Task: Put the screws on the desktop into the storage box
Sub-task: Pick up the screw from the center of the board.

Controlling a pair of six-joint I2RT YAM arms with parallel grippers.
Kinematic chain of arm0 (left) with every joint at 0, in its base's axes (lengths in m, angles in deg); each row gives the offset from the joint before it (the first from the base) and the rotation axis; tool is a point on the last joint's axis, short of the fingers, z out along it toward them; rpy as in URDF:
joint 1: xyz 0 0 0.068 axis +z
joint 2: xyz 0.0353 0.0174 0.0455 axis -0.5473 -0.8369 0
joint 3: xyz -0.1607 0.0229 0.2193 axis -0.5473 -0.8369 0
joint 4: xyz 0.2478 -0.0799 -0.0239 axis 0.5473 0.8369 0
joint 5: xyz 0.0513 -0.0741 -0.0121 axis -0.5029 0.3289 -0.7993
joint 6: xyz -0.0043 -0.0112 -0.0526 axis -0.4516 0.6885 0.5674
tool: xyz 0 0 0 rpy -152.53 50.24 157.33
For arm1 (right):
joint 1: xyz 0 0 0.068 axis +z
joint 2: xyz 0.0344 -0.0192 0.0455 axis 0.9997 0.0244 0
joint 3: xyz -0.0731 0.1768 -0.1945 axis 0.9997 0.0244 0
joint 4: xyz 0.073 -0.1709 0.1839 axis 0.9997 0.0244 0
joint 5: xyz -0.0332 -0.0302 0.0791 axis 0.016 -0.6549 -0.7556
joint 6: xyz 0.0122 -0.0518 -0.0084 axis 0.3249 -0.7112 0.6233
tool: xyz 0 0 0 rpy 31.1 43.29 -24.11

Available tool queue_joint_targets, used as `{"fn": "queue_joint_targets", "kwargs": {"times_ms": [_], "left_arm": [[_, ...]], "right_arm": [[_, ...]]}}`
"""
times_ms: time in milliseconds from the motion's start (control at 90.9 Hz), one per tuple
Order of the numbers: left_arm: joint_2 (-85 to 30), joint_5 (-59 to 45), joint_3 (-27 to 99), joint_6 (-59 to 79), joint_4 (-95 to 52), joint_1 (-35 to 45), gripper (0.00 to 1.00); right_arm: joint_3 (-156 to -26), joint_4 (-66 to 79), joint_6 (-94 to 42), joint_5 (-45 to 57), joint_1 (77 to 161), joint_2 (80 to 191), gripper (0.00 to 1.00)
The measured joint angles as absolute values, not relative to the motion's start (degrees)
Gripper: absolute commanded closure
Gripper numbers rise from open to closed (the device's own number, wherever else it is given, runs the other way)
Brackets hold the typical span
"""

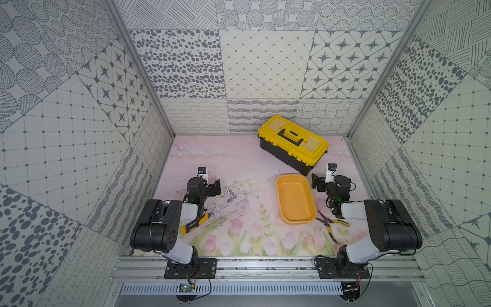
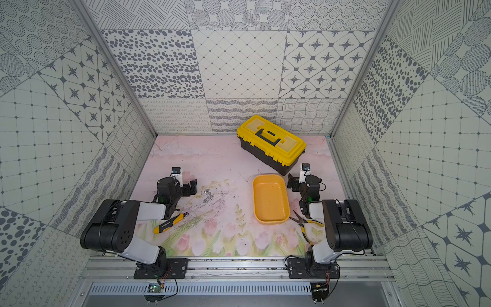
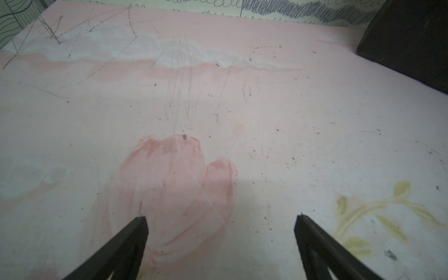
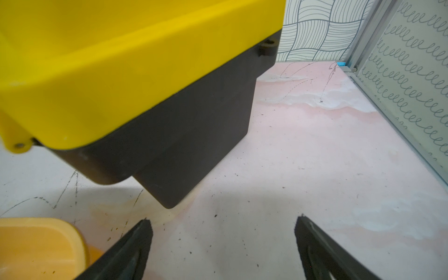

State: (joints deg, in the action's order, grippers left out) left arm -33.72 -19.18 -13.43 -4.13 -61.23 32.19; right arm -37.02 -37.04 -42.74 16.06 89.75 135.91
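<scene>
Several tiny shiny screws [image 1: 230, 196] [image 2: 208, 195] lie clustered on the pink flowered desktop [image 1: 239, 164], just right of my left gripper [image 1: 210, 183]. That gripper is open over a printed tulip, its fingertips [image 3: 141, 221] wide apart with nothing between them. The orange-yellow storage box [image 1: 295, 199] [image 2: 270, 198] lies right of centre and looks empty. My right gripper [image 1: 325, 180] is open beside the box's far right corner. In the right wrist view only bare desktop lies within the right gripper [image 4: 223, 219], with a corner of the storage box [image 4: 36, 242] beside it. Neither wrist view shows the screws.
A black toolbox with a yellow lid [image 1: 293, 144] [image 4: 145, 72] stands at the back right, close ahead of my right gripper. Yellow-handled pliers [image 1: 332, 224] lie by the box's near right corner. A yellow-black utility knife [image 1: 194, 223] lies under my left arm. Patterned walls enclose three sides.
</scene>
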Motion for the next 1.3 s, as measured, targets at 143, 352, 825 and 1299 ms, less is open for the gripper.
{"fn": "queue_joint_targets", "kwargs": {"times_ms": [143, 352, 825, 1299], "left_arm": [[-33.72, -18.89, -13.43, -4.13, -61.23, 32.23, 0.01], [-25.46, -21.36, -8.66, -2.50, -51.87, 30.73, 0.00], [-18.51, -14.50, 14.49, 26.16, -10.19, 28.41, 0.30], [-31.66, -16.62, 27.67, 27.56, 26.92, 16.21, 0.40]], "right_arm": [[-37.02, -37.01, -42.74, 16.08, 89.75, 135.91, 0.03], [-41.45, -23.31, -41.64, 21.70, 91.61, 128.61, 0.03], [-52.49, 12.93, -20.16, 11.71, 92.29, 98.81, 0.05], [-49.13, 29.32, -20.60, 17.55, 111.85, 106.42, 0.20]]}}
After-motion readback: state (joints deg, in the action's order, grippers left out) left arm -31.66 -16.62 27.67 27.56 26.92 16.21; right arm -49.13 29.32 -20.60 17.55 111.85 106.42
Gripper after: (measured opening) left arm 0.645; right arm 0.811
